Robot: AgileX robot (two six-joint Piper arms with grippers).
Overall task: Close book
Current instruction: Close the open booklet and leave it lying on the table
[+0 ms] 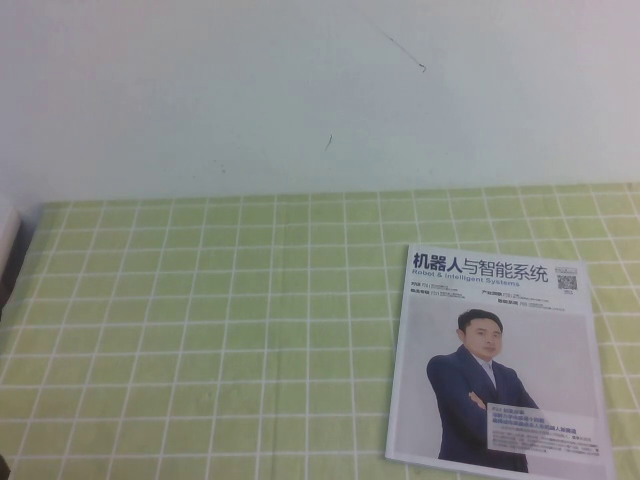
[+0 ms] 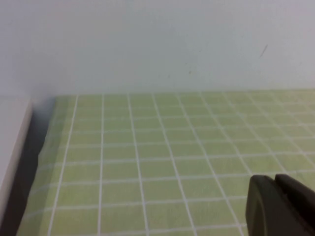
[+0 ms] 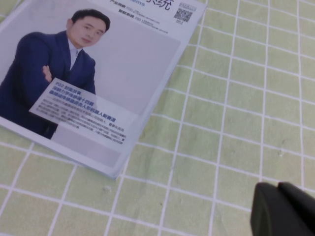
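A magazine (image 1: 500, 365) lies closed and flat on the green checked tablecloth (image 1: 200, 320) at the front right, cover up, showing a man in a dark suit and Chinese title text. The right wrist view shows the same magazine (image 3: 93, 73) lying apart from my right gripper (image 3: 278, 189), whose two dark fingers rest together, shut and holding nothing. My left gripper (image 2: 274, 181) appears in the left wrist view over bare cloth (image 2: 147, 157), fingers pressed together, shut and holding nothing. Neither gripper shows in the high view.
A white wall (image 1: 300, 90) rises behind the table. A pale object (image 1: 6, 232) sits at the left edge of the cloth, seen also as a white slab (image 2: 12, 142) beside the cloth's left border.
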